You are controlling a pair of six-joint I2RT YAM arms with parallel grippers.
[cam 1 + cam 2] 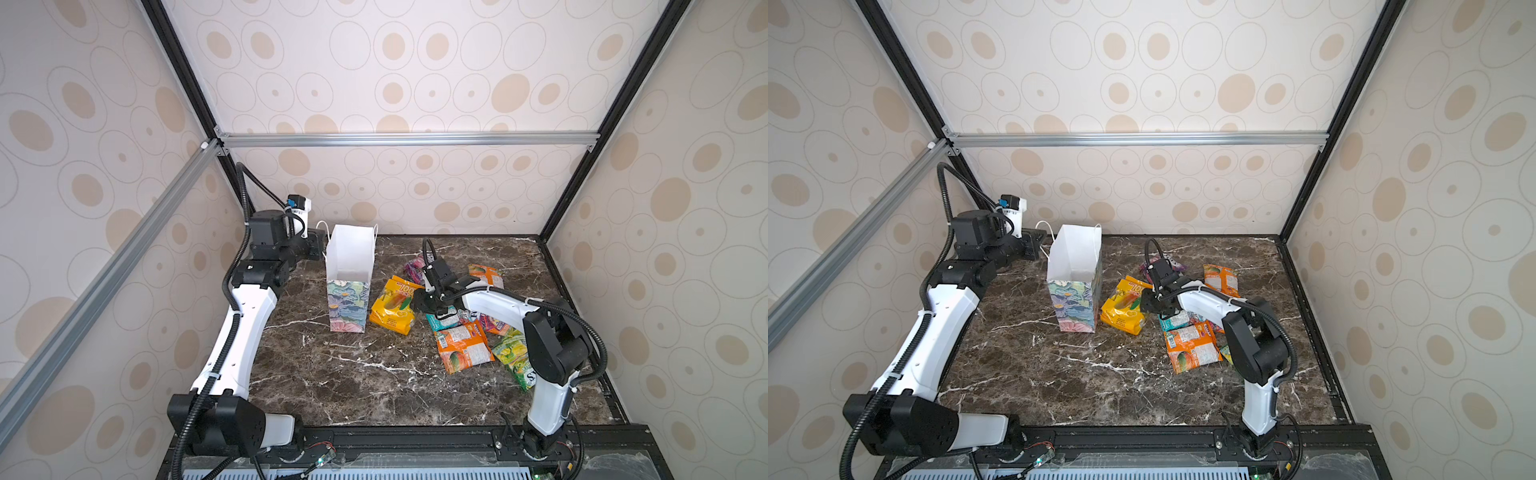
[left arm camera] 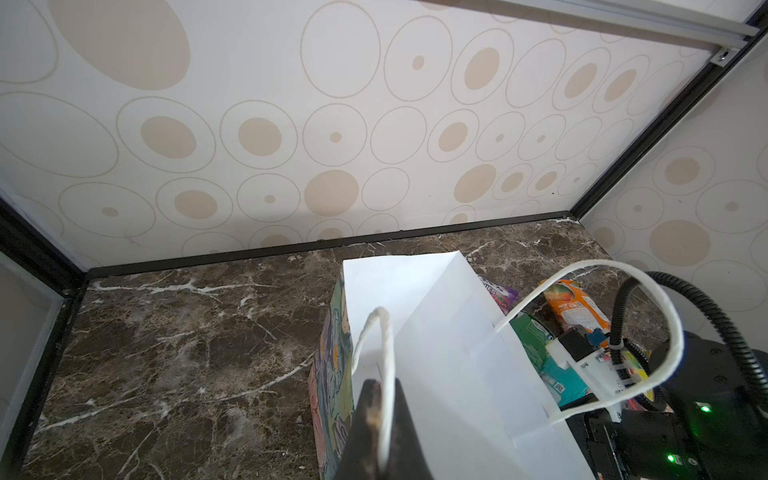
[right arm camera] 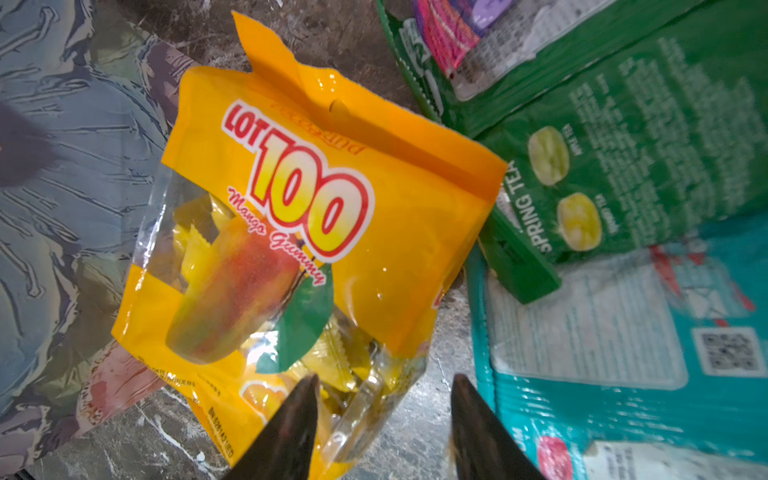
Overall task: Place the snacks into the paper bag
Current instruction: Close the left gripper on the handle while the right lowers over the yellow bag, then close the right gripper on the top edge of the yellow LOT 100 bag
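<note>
The bag (image 1: 348,286) stands upright toward the back left of the desk (image 1: 332,374), mouth open, white inside and painted flowers outside. The left fingers (image 2: 369,401) are clenched on a handle (image 2: 388,353) of the bag. In the left wrist view the white cord runs down between the two dark tips. The other handle (image 2: 673,332) loops free.

The snacks I can see lie on the desk to the right of the bag. Nearest is a yellow packet (image 1: 392,307), just beside the bag's foot and marked "LOT 100". The right fingers (image 3: 301,401) are down at that packet, released and standing apart, with its clear lower corner between them. One tip is over the plastic, and the other is over bare desk beside a teal packet (image 3: 602,374). I cannot tell whether either tip presses on anything.

A green packet (image 3: 644,145) marked "SPRING TEA" overlaps the teal one and meets the yellow one's edge. A pink-purple packet (image 3: 449,37) lies partly over the green.

In both top views a near orange packet (image 1: 463,347) lies toward the front, against the teal. A far orange packet (image 1: 486,276) lies farther back, past the right arm. A lime packet (image 1: 513,355) is half hidden under that arm.
</note>
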